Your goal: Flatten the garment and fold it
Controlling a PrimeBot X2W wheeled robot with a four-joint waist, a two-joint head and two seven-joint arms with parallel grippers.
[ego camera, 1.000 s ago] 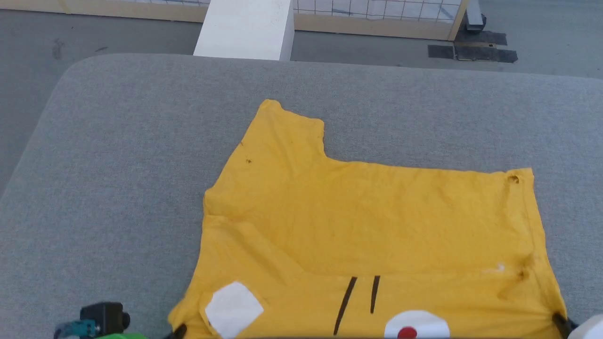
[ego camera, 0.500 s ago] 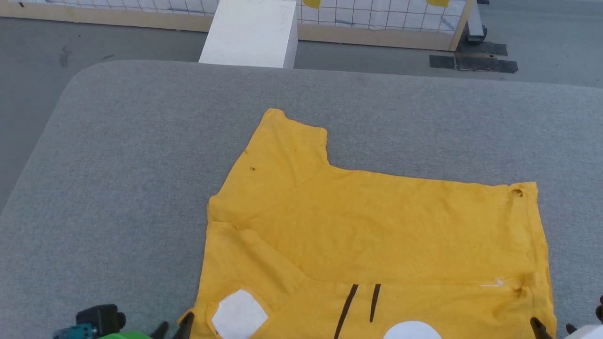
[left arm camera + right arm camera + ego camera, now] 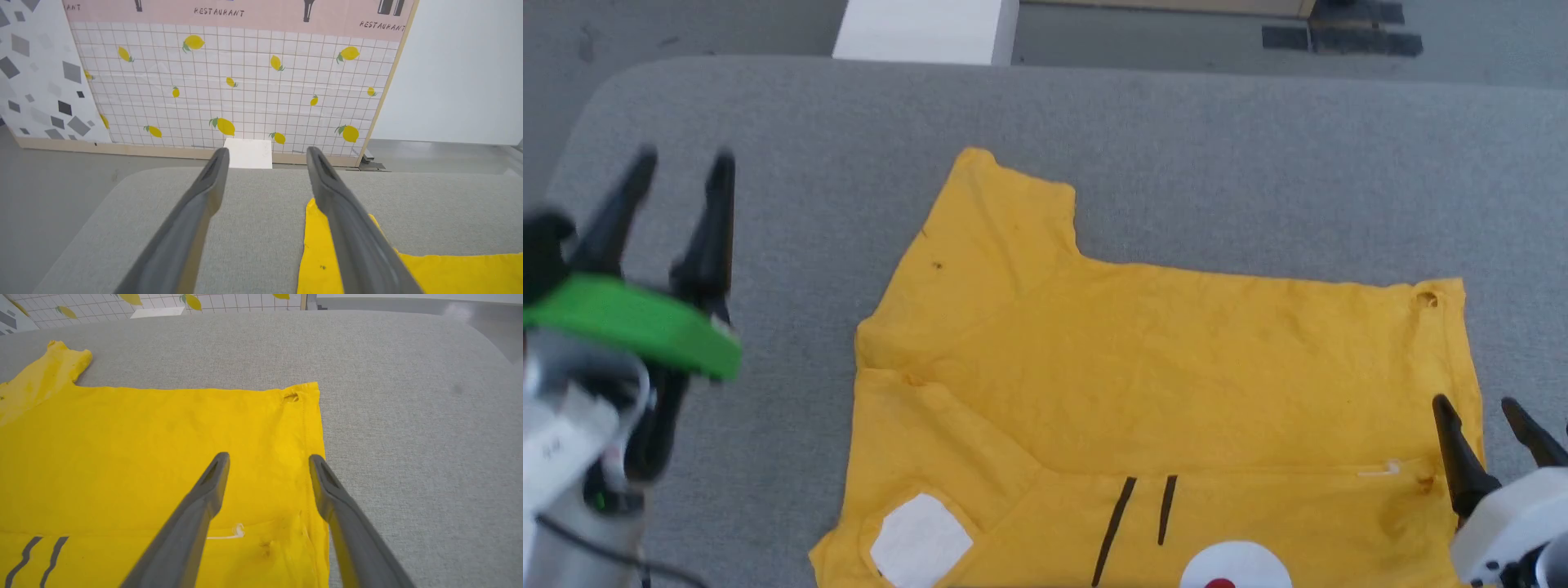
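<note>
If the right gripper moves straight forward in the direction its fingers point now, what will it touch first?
Probably the yellow shirt, near its hemmed edge: the open right gripper is tilted down over that strip. Depth is unclear, so it could instead land on the grey surface just beyond.

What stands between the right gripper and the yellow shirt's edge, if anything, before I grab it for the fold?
Nothing visible. The right gripper, jaws open, hangs over the hem of the garment, with only bare yellow cloth beneath it. The grey padded surface beside that hem shows no obstacle.
</note>
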